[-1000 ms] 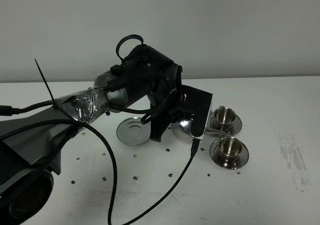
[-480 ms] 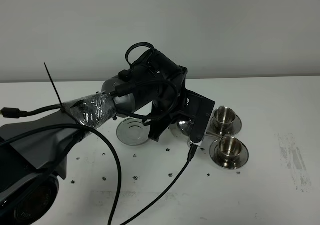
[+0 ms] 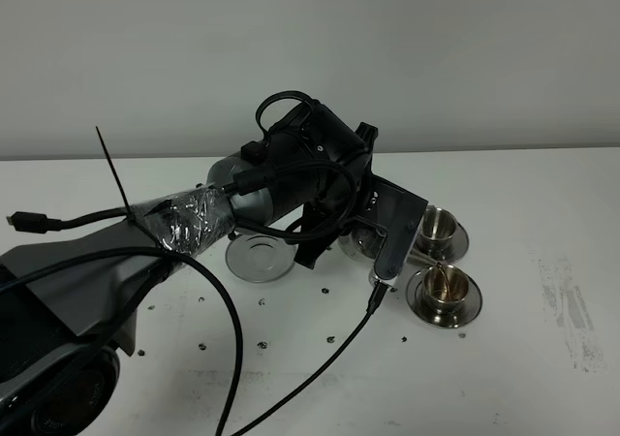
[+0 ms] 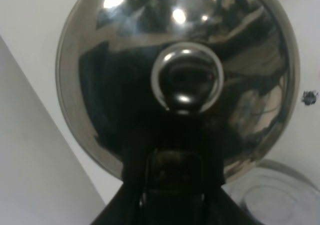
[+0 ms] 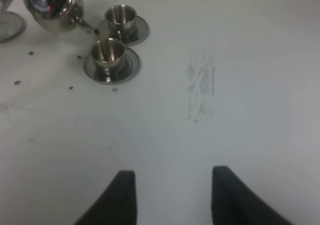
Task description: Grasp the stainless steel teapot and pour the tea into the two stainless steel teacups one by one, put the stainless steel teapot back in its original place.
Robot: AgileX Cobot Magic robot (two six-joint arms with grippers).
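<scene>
Steel teapot (image 5: 52, 5), clenched by its handle in the left fingers (image 4: 172, 185), has tipped further over the last second, and tea (image 5: 95, 31) now runs into the nearer teacup (image 3: 444, 283). Pouring has begun; the farther teacup (image 3: 438, 225) waits. Right fingers (image 5: 172, 195) hang partly open and empty over the desk (image 5: 225, 135).

Mirror-glossy steel teapot (image 4: 180, 75) (cups (image 5: 106, 52) alike); matt white table (image 3: 504, 358).

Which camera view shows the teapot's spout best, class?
The right wrist view: the teapot is tilted and its thin spout reaches toward the nearer teacup. The exterior high view hides part of the spout behind the arm; the left wrist view shows only lid and knob.
</scene>
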